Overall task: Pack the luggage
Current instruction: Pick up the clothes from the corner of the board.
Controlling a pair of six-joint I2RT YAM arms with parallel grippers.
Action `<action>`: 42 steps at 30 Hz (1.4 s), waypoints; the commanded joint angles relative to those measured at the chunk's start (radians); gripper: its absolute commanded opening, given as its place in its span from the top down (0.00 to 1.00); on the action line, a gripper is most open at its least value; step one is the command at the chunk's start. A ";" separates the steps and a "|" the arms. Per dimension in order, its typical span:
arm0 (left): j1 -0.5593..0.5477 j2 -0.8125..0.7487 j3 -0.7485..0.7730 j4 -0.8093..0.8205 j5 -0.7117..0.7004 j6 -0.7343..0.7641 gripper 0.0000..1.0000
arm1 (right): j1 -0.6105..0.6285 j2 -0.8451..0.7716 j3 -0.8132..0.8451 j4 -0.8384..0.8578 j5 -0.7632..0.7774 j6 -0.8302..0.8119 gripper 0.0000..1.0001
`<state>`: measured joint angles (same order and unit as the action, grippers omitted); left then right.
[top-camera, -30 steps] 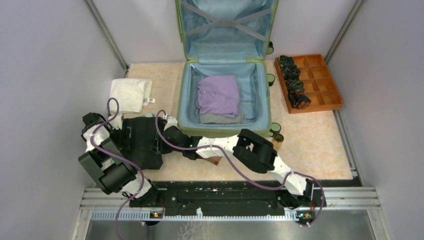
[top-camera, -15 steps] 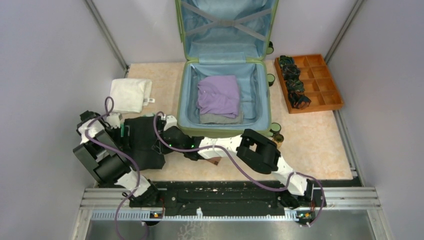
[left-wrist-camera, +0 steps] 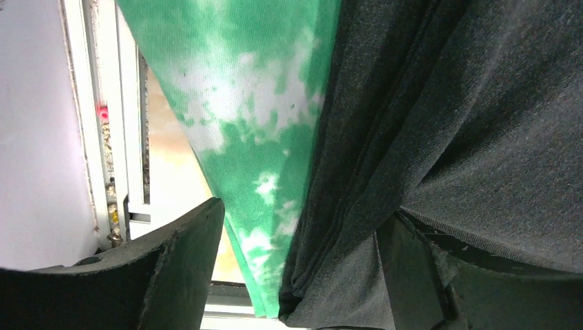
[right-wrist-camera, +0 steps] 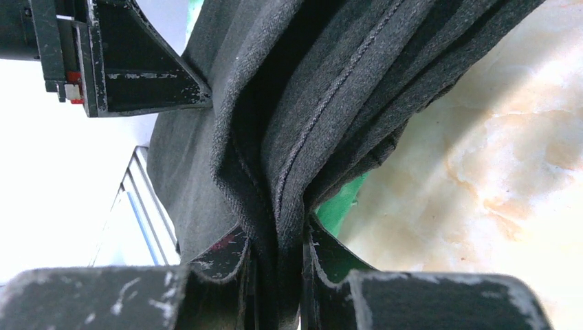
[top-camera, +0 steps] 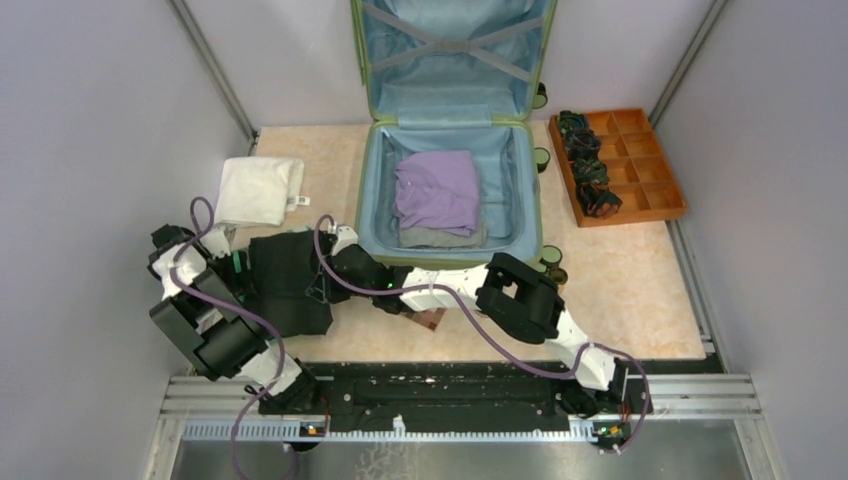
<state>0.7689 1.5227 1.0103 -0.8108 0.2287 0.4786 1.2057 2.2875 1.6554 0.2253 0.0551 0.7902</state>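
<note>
The light-green luggage [top-camera: 366, 200] lies open at the back middle, its lid leaning on the wall. A purple shirt [top-camera: 438, 188] lies on a grey garment inside. A black garment [top-camera: 290, 285] hangs between my grippers at the front left, above the table. My right gripper [right-wrist-camera: 278, 268] is shut on its folded edge [right-wrist-camera: 309, 103]; in the top view it is at the garment's right side [top-camera: 325, 285]. My left gripper [left-wrist-camera: 295, 275] stands wide open around the black garment [left-wrist-camera: 447, 124] and a green tie-dye cloth [left-wrist-camera: 247, 89], at the garment's left side [top-camera: 243, 268].
A folded white towel [top-camera: 260, 190] lies left of the luggage. An orange compartment tray [top-camera: 655, 170] with dark items stands at the right. A small brown item [top-camera: 430, 320] lies under the right arm. Walls close both sides; a metal rail [top-camera: 450, 385] runs along the front.
The black garment has risen a little. My left wrist has drawn back to the left, and my right arm has moved slightly back.
</note>
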 commanded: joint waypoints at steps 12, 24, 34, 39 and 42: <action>0.061 -0.136 -0.029 0.325 0.179 -0.143 0.12 | -0.049 -0.081 0.007 0.004 -0.092 0.025 1.00; 0.061 -0.127 -0.083 0.360 0.120 -0.123 0.20 | -0.052 -0.041 0.032 -0.020 -0.129 0.045 1.00; 0.025 0.059 -0.174 0.480 -0.094 -0.061 0.23 | -0.084 -0.048 0.098 0.008 -0.235 0.073 1.00; 0.023 0.099 -0.210 0.529 -0.106 -0.038 0.21 | -0.130 -0.072 0.178 0.012 -0.349 0.094 1.00; 0.023 0.117 -0.203 0.533 -0.121 -0.033 0.21 | -0.167 -0.086 0.229 0.013 -0.412 0.111 1.00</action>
<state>0.7990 1.5532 0.8619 -0.3431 0.2085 0.3950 1.0996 2.2871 1.7599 0.1471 -0.2314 0.8684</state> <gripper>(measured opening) 0.791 0.158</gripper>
